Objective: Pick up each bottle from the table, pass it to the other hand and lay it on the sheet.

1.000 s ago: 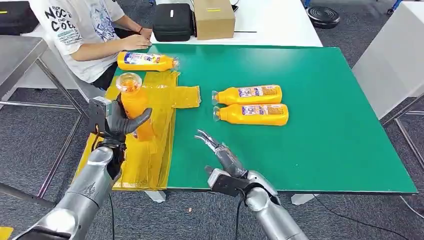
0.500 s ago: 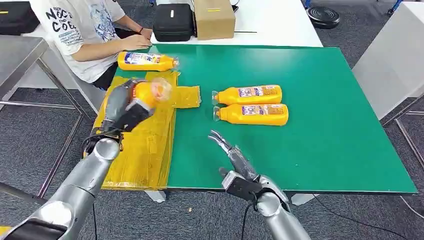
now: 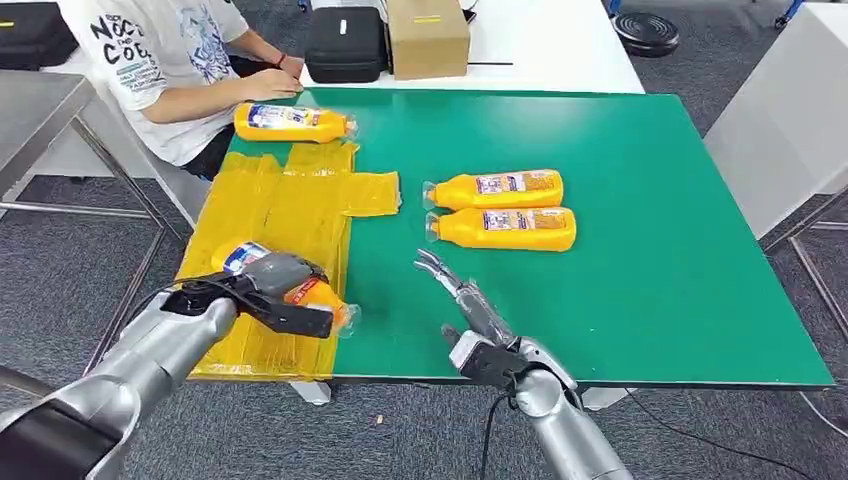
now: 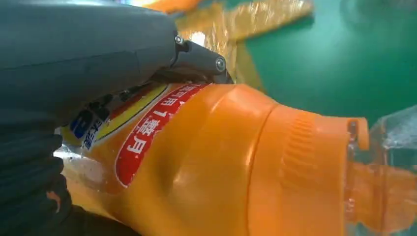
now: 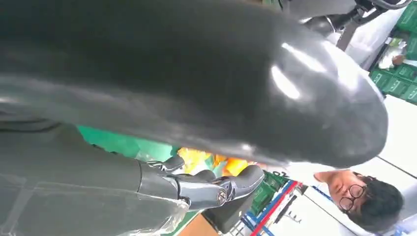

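From the head, the left hand (image 3: pixel 275 290) grips a bottle (image 3: pixel 318 296) lying sideways over the near end of the yellow sheet (image 3: pixel 290 210) on the green tabletop (image 3: pixel 640 200); the right hand (image 3: pixel 462 305) hovers empty, fingers spread. Two bottles (image 3: pixel 500 208) lie mid-table, another (image 3: pixel 292 122) beside a seated person (image 3: pixel 170 60). At the left wrist, fingers (image 4: pixel 201 61) clasp the bottle (image 4: pixel 221 162).

Bottle label (image 3: pixel 240 256) partly behind left hand (image 3: pixel 275 285)
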Controlling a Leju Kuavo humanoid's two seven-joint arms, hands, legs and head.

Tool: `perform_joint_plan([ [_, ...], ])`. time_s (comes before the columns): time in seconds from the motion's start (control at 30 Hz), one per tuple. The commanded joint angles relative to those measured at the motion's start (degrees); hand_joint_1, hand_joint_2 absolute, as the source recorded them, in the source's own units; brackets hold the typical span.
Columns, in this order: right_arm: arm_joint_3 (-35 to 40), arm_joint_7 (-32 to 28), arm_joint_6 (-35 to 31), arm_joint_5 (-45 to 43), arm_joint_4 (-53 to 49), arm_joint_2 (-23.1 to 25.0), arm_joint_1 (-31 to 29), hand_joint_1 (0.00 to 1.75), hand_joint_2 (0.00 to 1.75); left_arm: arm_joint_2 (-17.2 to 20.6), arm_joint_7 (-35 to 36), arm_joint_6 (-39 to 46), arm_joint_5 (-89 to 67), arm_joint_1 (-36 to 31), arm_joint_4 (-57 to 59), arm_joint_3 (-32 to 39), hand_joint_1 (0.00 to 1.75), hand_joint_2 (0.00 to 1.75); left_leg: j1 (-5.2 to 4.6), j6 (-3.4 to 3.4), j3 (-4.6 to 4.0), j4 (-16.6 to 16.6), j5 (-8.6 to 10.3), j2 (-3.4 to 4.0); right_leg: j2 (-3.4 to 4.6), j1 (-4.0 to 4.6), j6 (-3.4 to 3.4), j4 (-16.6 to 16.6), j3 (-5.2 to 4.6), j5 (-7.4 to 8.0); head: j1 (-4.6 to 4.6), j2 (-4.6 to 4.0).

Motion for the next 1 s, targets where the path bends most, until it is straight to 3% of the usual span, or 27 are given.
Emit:
perform_joint_plan([
  [0.03, 0.5, -0.1, 0.0, -0.1, 4.3, -0.7, -2.4, 0.00, 0.00, -0.5, 2.3, -1.8, 2.6, -4.5, 10.0, -4.4, 1.75, 1.75, 0.00, -0.05, 0.29, 0.0, -0.12, 0.17, 0.13, 0.01, -0.04, 0.0, 0.26, -0.07, 0.00, 0.00],
  [0.77, -0.1, 0.2, -1.1, -0.2, 3.9, -0.9, -1.8, 0.00, 0.00, -2.4, 5.6, 2.4, 5.5, -2.3, 11.2, -1.7, 1.75, 1.75, 0.01, -0.10, 0.55, 0.0, -0.20, 0.15, 0.08, 0.03, -0.07, 0.0, 0.50, -0.17, 0.00, 0.00],
  [0.8, -0.1, 0.2, -1.1, -0.2, 3.9, -0.9, -1.8, 0.00, 0.00, -2.4, 5.6, 2.6, 5.5, -2.1, 11.2, -1.7, 1.47, 1.75, -0.01, -0.07, 0.31, 0.0, -0.09, 0.10, 0.05, 0.00, -0.04, 0.0, 0.27, -0.07, 0.00, 0.00],
  [0.83, 0.0, 0.2, -1.1, -0.2, 4.2, -1.0, -2.0, 0.00, 0.00, -2.4, 5.6, 2.3, 5.7, -1.8, 11.4, -1.6, 1.34, 1.75, 0.00, -0.09, 0.44, -0.1, -0.14, 0.14, 0.08, 0.01, -0.06, 0.0, 0.39, -0.11, 0.00, 0.00],
  [0.87, 0.0, 0.2, -1.1, -0.3, 4.3, -1.0, -2.1, 0.00, 0.00, -2.4, 5.6, 2.5, 5.7, -1.6, 11.3, -1.5, 0.72, 1.75, -0.01, -0.10, 0.49, 0.0, -0.16, 0.15, 0.09, 0.00, -0.07, 0.0, 0.43, -0.14, 0.00, 0.00],
  [0.93, 0.1, 0.1, -1.1, -0.4, 4.6, -1.1, -2.0, 0.00, 0.00, -2.3, 5.4, 2.2, 6.0, -1.2, 11.4, -1.3, 0.14, 1.75, -0.03, -0.08, 0.35, -0.1, -0.09, 0.13, 0.08, -0.02, -0.05, 0.0, 0.30, -0.07, -0.02, 0.00],
  [1.0, 0.2, 0.0, -1.1, -0.6, 4.7, -1.2, -1.9, 0.00, 0.00, -2.0, 4.9, 1.9, 6.0, -1.2, 11.3, -1.5, 0.02, 1.75, -0.01, -0.07, 0.32, -0.1, -0.07, 0.12, 0.07, 0.00, -0.05, -0.1, 0.28, -0.05, -0.02, 0.00],
])
